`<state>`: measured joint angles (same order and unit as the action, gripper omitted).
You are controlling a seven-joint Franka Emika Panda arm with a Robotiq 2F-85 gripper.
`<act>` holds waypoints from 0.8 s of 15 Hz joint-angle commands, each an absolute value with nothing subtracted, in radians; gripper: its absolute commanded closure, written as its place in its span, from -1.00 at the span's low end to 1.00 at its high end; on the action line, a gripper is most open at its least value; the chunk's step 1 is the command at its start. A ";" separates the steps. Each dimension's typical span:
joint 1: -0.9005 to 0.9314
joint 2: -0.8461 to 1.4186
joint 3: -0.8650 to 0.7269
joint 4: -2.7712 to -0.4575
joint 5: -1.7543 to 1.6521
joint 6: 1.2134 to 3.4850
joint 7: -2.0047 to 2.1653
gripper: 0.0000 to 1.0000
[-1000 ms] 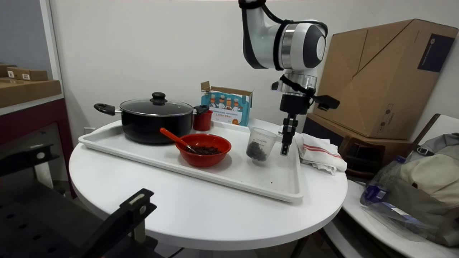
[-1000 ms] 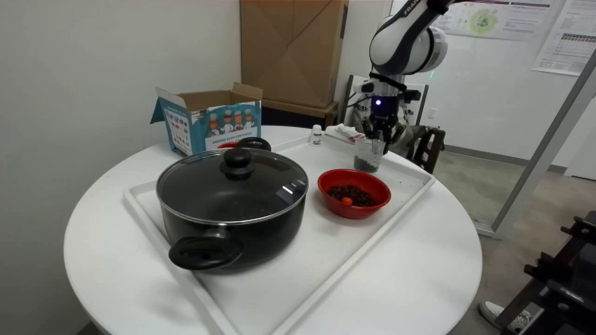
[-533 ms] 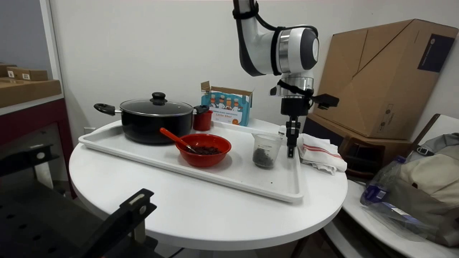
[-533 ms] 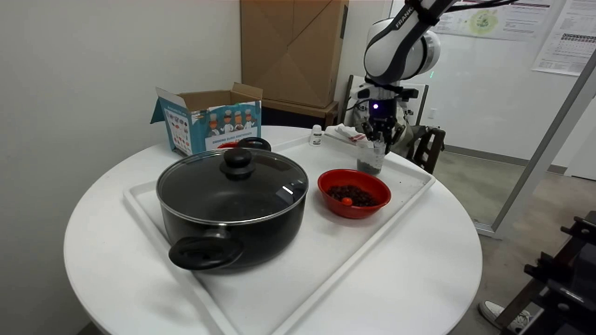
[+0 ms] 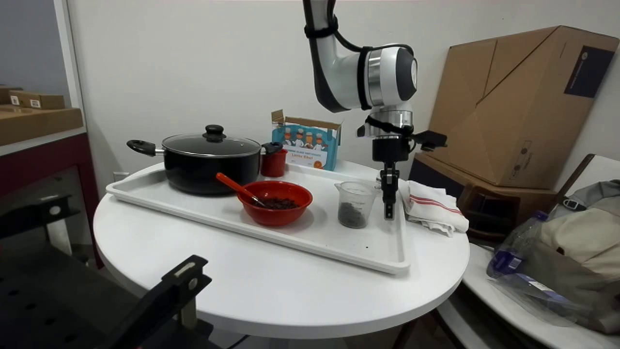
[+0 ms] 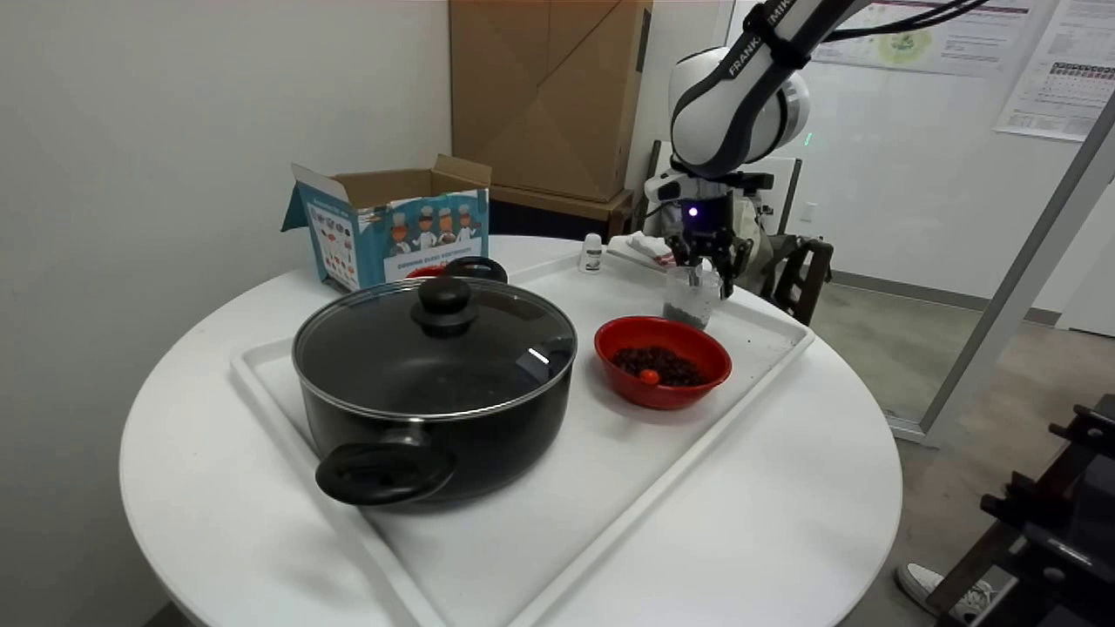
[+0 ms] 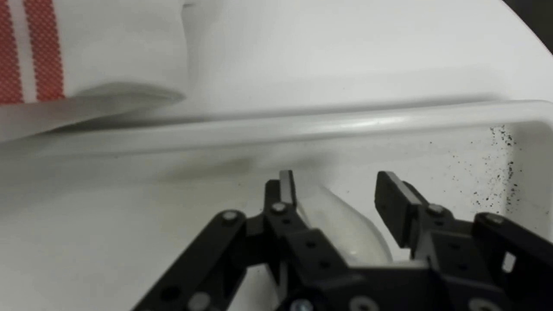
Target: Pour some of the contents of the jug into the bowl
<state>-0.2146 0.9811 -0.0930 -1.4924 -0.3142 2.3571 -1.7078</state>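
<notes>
The clear jug (image 5: 353,206), with dark contents at its bottom, stands upright on the white tray (image 5: 310,242); it also shows in an exterior view (image 6: 684,305). The red bowl (image 5: 274,217), holding dark bits and a red-handled spoon (image 5: 235,184), is beside it and also shows in an exterior view (image 6: 662,396). My gripper (image 5: 389,213) points down on the jug's handle side, away from the bowl. In the wrist view the fingers (image 7: 336,188) are apart. A translucent part of the jug (image 7: 350,237) lies between them, close to one finger, with a gap to the other.
A black lidded pot (image 5: 211,169) and a red cup (image 5: 274,162) stand beyond the bowl. A blue box (image 5: 310,145) is at the back. A folded towel (image 5: 433,206) lies by the tray rim. A small white bottle (image 6: 591,252) stands at the tray's back edge.
The jug was tilted in the gripper a second ago; it is now upright on the tray. The arm has come lower, and the fingers stand apart around part of the jug.
</notes>
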 commanded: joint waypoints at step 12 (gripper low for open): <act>-0.210 0.797 -0.083 -1.595 -0.314 2.291 -1.697 -1.00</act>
<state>-0.2144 0.9010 -0.0896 -1.5104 -0.3169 2.3210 -1.7062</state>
